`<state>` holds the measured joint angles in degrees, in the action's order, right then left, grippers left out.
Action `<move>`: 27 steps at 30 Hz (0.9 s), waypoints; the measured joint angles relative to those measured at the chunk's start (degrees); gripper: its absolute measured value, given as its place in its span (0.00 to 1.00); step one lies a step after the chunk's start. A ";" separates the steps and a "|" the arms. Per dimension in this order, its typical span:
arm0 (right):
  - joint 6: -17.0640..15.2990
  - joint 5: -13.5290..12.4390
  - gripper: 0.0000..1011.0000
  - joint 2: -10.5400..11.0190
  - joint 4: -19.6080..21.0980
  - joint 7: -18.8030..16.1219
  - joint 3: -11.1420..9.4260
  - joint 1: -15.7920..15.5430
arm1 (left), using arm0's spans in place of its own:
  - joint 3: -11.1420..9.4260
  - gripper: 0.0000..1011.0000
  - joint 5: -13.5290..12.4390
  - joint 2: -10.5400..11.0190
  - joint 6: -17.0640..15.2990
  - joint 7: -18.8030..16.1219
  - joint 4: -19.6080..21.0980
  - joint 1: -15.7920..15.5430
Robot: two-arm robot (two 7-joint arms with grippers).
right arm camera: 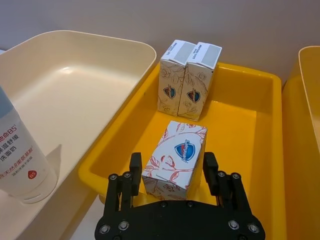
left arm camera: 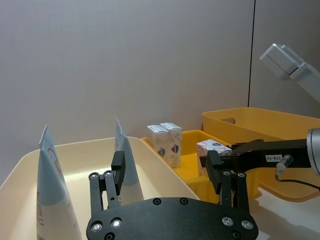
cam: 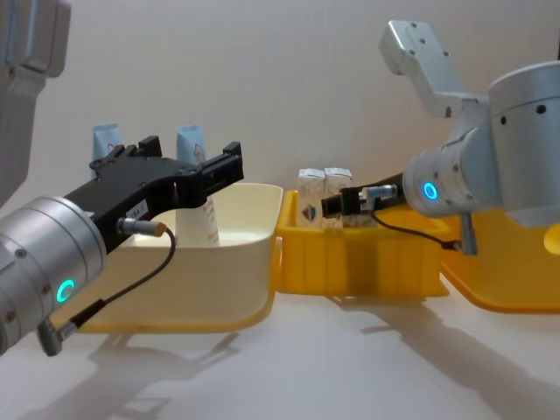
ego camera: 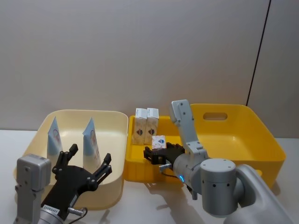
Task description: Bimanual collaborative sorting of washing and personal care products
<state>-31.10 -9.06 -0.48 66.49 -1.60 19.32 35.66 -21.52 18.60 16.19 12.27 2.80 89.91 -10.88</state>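
Right hand (right arm camera: pixel 170 172) is closing on a small white carton (right arm camera: pixel 176 156), with one finger beside each long side. The carton lies emblem upward, inside the small yellow bin (ego camera: pixel 140 170). Whether it touches the bin's floor cannot be told. Just beyond this hand's fingertips, two more cartons are stood on end against the bin's far wall, touching each other: the first upright carton (ego camera: pixel 141 125) and the second upright carton (ego camera: pixel 153 124). To the right of the hand, the large yellow bin (ego camera: pixel 261 140) is set close against the small one.

Left hand (ego camera: pixel 88 162) is held over the near side of the cream bin (ego camera: pixel 84 112) with its fingers spread apart and nothing between them. Beyond its fingertips, two pale-blue squeeze tubes are stood on their caps with the crimped ends up. The left tube (ego camera: pixel 53 136) is placed to the left of the hand and the right tube (ego camera: pixel 91 138) past the left finger. Both are apart from the hand and from each other.

All three bins are rested on the white counter (ego camera: pixel 135 205).
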 joint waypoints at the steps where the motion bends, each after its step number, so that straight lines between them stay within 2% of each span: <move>1: 0.02 0.01 0.73 -0.03 -0.06 0.00 -0.02 0.04 | 0.00 0.99 0.00 0.00 0.00 0.00 0.00 0.00; 5: 0.08 0.02 0.64 -0.11 -0.32 0.02 -0.08 0.14 | 0.00 0.99 0.00 0.00 0.00 0.00 0.00 0.00; 10: 0.11 0.06 0.47 -0.21 -0.56 0.06 -0.14 0.25 | 0.00 0.99 0.00 0.00 0.00 0.00 0.00 0.00; 27: 0.22 0.09 0.45 -0.31 -0.84 0.08 -0.24 0.36 | 0.00 0.99 0.00 0.00 0.00 0.00 0.00 0.00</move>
<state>-30.88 -8.97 -0.79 65.65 -1.51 19.08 36.02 -21.52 18.60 16.19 12.27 2.80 89.91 -10.88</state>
